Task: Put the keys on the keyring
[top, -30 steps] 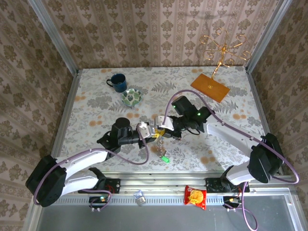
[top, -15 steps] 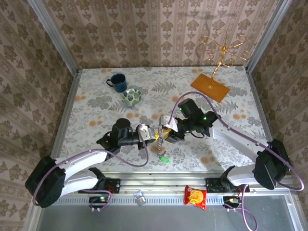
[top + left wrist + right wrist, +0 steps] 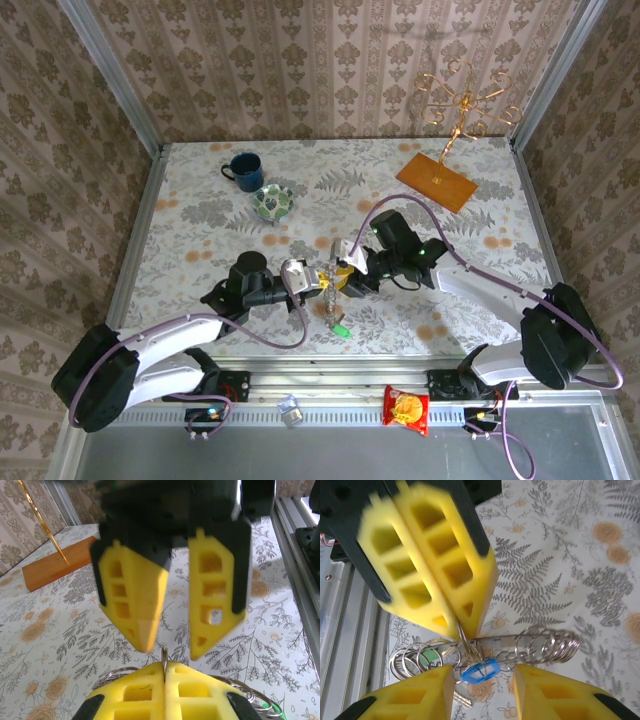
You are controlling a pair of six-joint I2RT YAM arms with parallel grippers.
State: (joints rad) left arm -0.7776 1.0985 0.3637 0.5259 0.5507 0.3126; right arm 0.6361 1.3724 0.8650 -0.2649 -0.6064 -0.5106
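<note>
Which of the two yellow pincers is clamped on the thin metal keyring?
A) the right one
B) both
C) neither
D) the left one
D: the left pincer has its fingers pressed together on the keyring, while the right pincer faces it with its fingers apart, gripping nothing.

Eyes on the keyring (image 3: 466,640): thin silvery wire, pinched edge-on in the left gripper (image 3: 461,626), up off the table, extra coils bunched along it either side. Hanging on the wire, tilted, the blue-tagged key (image 3: 480,670). Lower down, the green-tagged key (image 3: 341,328); dangling or resting, hard to tell.
</note>
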